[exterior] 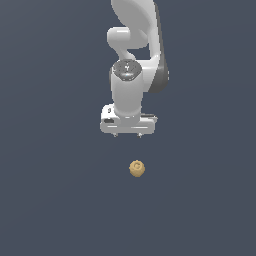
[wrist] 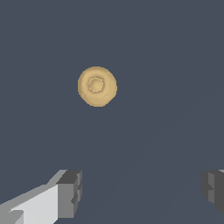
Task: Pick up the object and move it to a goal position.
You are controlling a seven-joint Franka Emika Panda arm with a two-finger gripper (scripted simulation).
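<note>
White arm reaching down from the exterior view's top edge, wrist vertical. Gripper pointing straight down, held in mid-air. Fingers spread wide apart, dark pads facing each other across a broad gap, gripping nothing.

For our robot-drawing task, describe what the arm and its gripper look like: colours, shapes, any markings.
The arm is glossy white with rounded, tube-like links, a dark grey band along one side, and a dark circular joint cap. The gripper is a wide, white, boxy bar. In the wrist view its fingers are white with dark grey blocky, ridged pads. No cables or markings can be made out.
</note>
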